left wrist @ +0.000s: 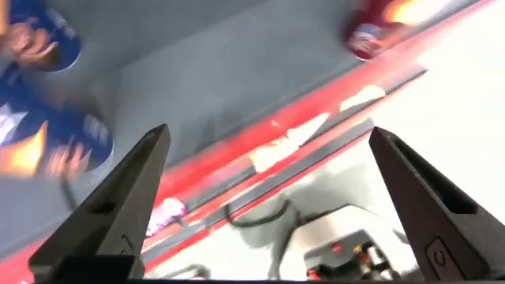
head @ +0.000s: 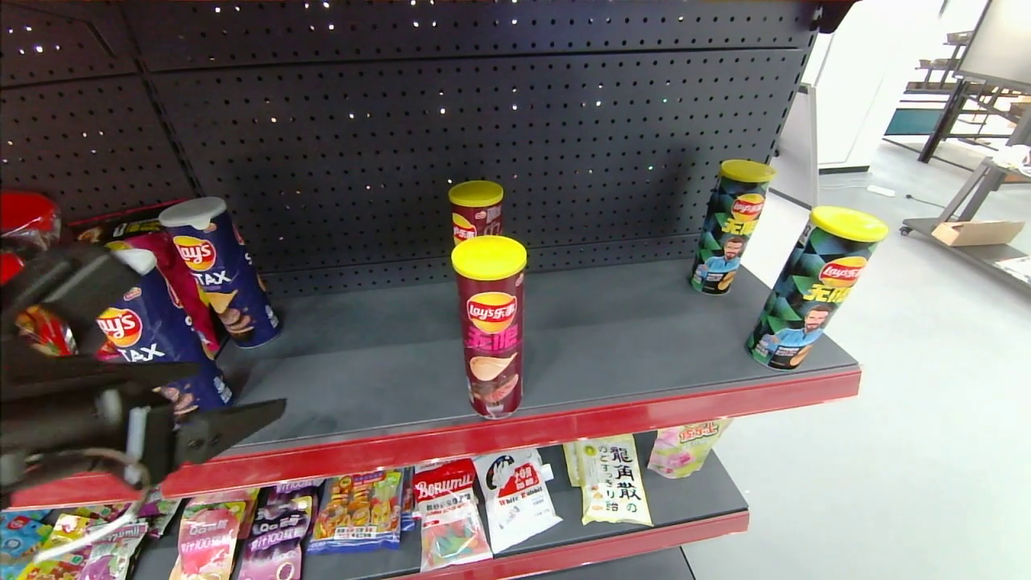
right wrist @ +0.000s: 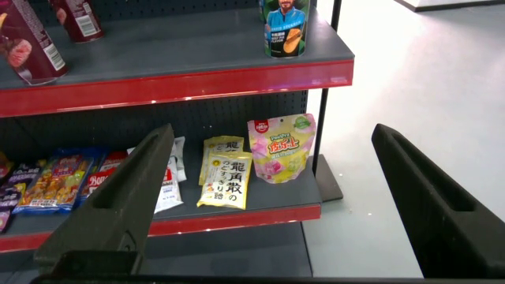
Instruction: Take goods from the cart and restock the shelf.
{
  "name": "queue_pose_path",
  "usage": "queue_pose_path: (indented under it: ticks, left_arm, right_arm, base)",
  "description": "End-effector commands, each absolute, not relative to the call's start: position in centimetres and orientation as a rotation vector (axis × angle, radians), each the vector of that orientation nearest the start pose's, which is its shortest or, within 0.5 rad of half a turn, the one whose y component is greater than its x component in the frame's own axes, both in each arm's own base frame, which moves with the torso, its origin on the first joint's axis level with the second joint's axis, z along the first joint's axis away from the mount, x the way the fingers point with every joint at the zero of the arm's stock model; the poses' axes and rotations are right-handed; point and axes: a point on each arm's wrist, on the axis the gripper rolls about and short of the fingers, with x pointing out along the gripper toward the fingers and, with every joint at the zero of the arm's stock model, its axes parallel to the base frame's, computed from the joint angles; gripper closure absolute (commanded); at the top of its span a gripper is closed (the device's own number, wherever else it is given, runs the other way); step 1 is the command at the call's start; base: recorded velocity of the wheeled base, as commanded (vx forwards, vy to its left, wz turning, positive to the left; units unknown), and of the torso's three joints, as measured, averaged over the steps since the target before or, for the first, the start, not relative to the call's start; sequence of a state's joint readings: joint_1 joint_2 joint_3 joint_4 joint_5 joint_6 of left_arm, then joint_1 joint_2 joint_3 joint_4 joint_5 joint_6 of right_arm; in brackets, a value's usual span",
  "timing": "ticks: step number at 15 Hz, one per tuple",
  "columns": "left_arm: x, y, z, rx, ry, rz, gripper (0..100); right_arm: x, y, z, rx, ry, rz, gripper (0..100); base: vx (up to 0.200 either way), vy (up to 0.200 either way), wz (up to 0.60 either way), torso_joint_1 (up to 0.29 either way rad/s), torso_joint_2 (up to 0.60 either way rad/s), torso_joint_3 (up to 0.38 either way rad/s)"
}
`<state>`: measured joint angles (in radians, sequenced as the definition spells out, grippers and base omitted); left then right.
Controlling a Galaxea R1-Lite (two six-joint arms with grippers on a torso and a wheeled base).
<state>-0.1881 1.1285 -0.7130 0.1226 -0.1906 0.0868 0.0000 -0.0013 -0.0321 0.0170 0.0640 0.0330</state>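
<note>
The dark shelf board (head: 628, 338) with a red front edge carries chip cans. Two maroon cans with yellow lids stand mid-shelf, one at the front (head: 490, 330) and one behind (head: 476, 211). Two green-patterned cans (head: 813, 290) (head: 731, 227) stand at the right end, and blue cans (head: 221, 274) crowd the left. My left gripper (left wrist: 270, 132) hovers open and empty over the shelf's front left edge, one finger (head: 233, 423) above the red lip. My right gripper (right wrist: 274, 130) is open and empty, facing the lower shelf's snack bags (right wrist: 282, 146).
Snack bags (head: 515, 499) fill the lower shelf. A red bag (head: 28, 217) sits at the far left behind the blue cans. A pegboard wall backs the shelf. Open floor lies right of the shelf end, with a low trolley holding a cardboard box (head: 975, 232) far off.
</note>
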Motion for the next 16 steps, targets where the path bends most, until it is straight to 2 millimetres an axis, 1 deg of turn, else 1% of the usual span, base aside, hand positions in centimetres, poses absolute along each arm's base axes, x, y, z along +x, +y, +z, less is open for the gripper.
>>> queue_pose_path:
  ticks: [1,2,3,5,7,8,9,11,12,13,14,16]
  left_arm:
    - [1.5,-0.9,22.0,0.027,0.257,-0.436,0]
    - [-1.6,-0.7,21.3,0.025,0.163,-0.491,0]
    - [-3.1,-0.6,20.8,0.027,0.122,-0.515,0]
    - [-4.3,-0.4,19.6,-0.027,0.1,-0.464,0]
    - [-4.4,-0.3,18.1,-0.049,0.112,-0.396,0]
    - [-4.7,-0.1,15.0,-0.063,0.129,-0.312,0]
    - [-4.8,0.0,13.5,-0.059,0.125,-0.285,0]
    - [-4.2,0.0,13.0,-0.069,0.116,-0.265,0]
    - [-3.7,-0.1,12.2,-0.063,0.113,-0.274,0]
    - [-3.3,-0.1,11.8,-0.06,0.091,-0.278,0]
    - [-2.9,-0.2,10.9,-0.06,0.109,-0.276,0]
    - [-2.5,-0.2,10.1,-0.041,0.099,-0.276,0]
  right_arm:
    - [-2.5,0.1,8.3,0.032,-0.014,0.065,0]
    - [-2.5,0.1,8.3,0.033,-0.014,0.065,0]
    - [-2.5,0.1,8.3,0.033,-0.014,0.065,0]
    - [-2.5,0.1,8.3,0.033,-0.014,0.065,0]
    - [-2.5,0.1,8.3,0.033,-0.014,0.065,0]
    - [-2.5,0.1,8.3,0.033,-0.014,0.065,0]
    - [-2.5,0.1,8.3,0.033,-0.014,0.065,0]
    - [-2.5,0.1,8.3,0.035,-0.014,0.065,0]
    - [-2.5,0.1,8.3,0.03,-0.014,0.066,0]
    - [-2.6,0.2,8.3,0.022,-0.015,0.069,0]
    - [-2.6,0.2,8.3,0.016,-0.015,0.074,0]
    - [-2.6,0.2,8.3,0.016,-0.015,0.074,0]
  base:
    - [0.0,0.0,0.0,0.0,0.0,0.0]
    - [0.0,0.0,0.0,0.0,0.0,0.0]
    - [0.0,0.0,0.0,0.0,0.0,0.0]
    - [0.0,0.0,0.0,0.0,0.0,0.0]
    - [0.0,0.0,0.0,0.0,0.0,0.0]
    - [0.0,0.0,0.0,0.0,0.0,0.0]
    - [0.0,0.0,0.0,0.0,0.0,0.0]
    - [0.0,0.0,0.0,0.0,0.0,0.0]
    - [0.0,0.0,0.0,0.0,0.0,0.0]
    - [0.0,0.0,0.0,0.0,0.0,0.0]
    - [0.0,0.0,0.0,0.0,0.0,0.0]
    - [0.0,0.0,0.6,0.005,0.01,0.0]
